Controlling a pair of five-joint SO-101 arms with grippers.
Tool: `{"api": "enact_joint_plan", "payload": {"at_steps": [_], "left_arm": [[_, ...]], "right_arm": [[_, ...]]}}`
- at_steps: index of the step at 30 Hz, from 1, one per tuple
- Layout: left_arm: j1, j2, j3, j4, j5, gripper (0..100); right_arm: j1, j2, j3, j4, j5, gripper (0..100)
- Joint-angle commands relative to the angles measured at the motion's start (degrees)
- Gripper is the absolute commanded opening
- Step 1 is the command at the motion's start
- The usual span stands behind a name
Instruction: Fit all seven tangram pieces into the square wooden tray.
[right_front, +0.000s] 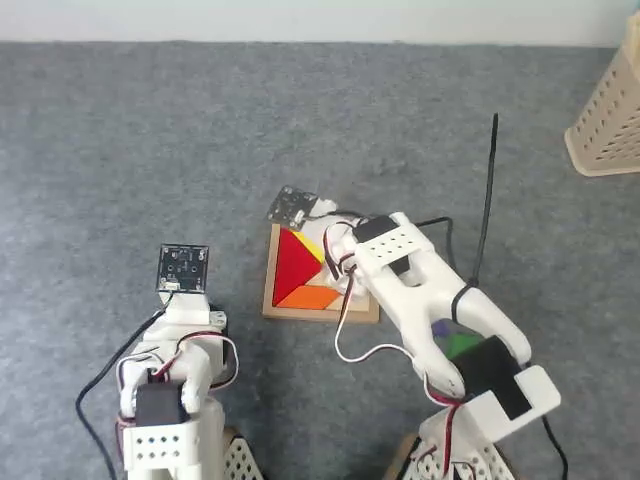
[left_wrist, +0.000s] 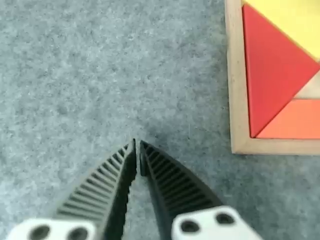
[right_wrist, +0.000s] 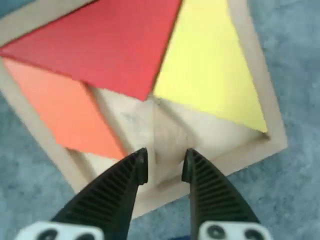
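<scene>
The square wooden tray (left_wrist: 233, 75) is seen lying on grey carpet (left_wrist: 75, 75), with a red triangle (right_wrist: 110, 45), a yellow triangle (right_wrist: 210, 65) and an orange piece (right_wrist: 65, 110) laid inside it. The right gripper (right_wrist: 165, 162) is held over the tray's bare floor, its fingers a little apart and nothing gripped. The left gripper (left_wrist: 137, 150) is held over the carpet just beside the tray, its fingers closed together on nothing.

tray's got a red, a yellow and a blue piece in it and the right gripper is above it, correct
Not quite. The third piece is orange, not blue, as the right wrist view shows. The tray does hold a red piece and a yellow piece, and the right gripper is above it.
</scene>
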Motion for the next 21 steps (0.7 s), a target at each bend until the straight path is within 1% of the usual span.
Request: {"api": "enact_joint_plan", "payload": {"at_steps": [1, 4, 9, 16, 21], "left_arm": [[-0.09, -0.97, -0.66, 0.26, 0.53, 1], [-0.09, -0.97, -0.66, 0.26, 0.53, 1], [-0.09, -0.97, -0.66, 0.26, 0.53, 1], [-0.09, -0.97, -0.66, 0.26, 0.53, 1], [-0.09, -0.97, -0.66, 0.26, 0.53, 1]], "right_arm": [[-0.13, 0.75, -0.79, 2.68, 4.4, 12.3], [-0.48, 0.31, -0.09, 2.68, 5.1, 12.3], [-0.48, -2.07, 3.78, 2.15, 9.23, 12.2], [-0.84, -9.19, 10.2, -4.53, 9.14, 12.2], [-4.09, -9.19, 10.29, -6.64, 9.14, 12.2]]}}
